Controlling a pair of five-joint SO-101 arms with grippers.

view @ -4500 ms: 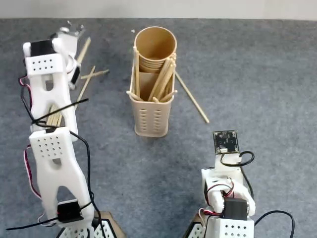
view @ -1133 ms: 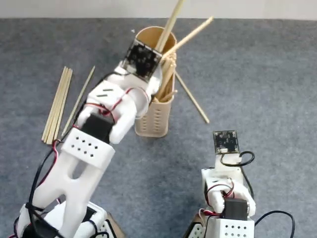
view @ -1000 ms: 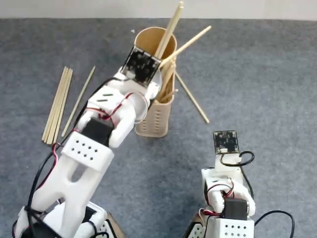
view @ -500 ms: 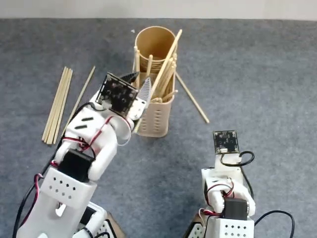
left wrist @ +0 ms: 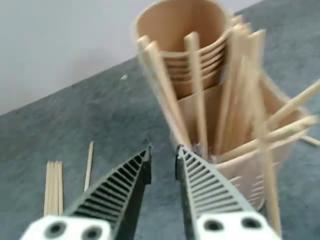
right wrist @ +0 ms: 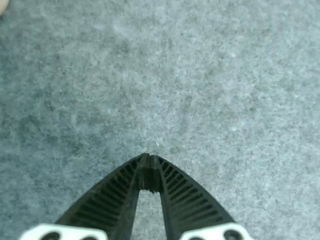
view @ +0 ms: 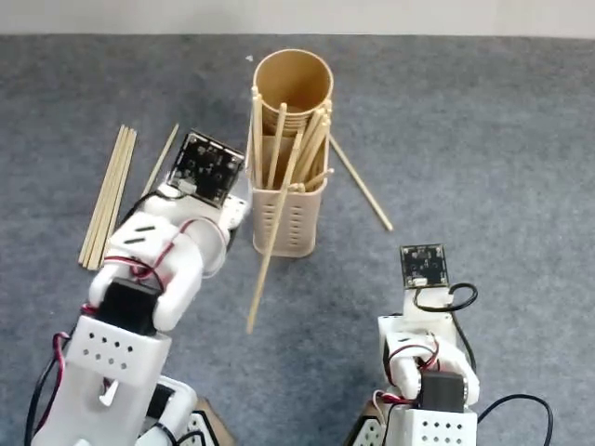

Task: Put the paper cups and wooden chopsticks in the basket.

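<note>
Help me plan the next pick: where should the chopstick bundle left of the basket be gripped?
Probably at mid-length of the chopstick bundle, from above, jaws across its width: the sticks lie flat, side by side, so a centred pinch stays balanced.

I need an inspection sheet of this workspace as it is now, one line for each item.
Surface: grey carpet, no stains seen.
Job's things: paper cups stacked in the basket, with several chopsticks standing beside them; one slanting chopstick runs down outside the front wall to the carpet; a loose bundle and two single chopsticks lie on the carpet.
Clutter: nothing seen.
Hands: left hand open, empty, close to the basket; right hand shut, empty, over bare carpet.
Cables: red and black wires on the left arm; black cable looped on the right arm.
Surroundings: pale strip beyond the carpet.
</note>
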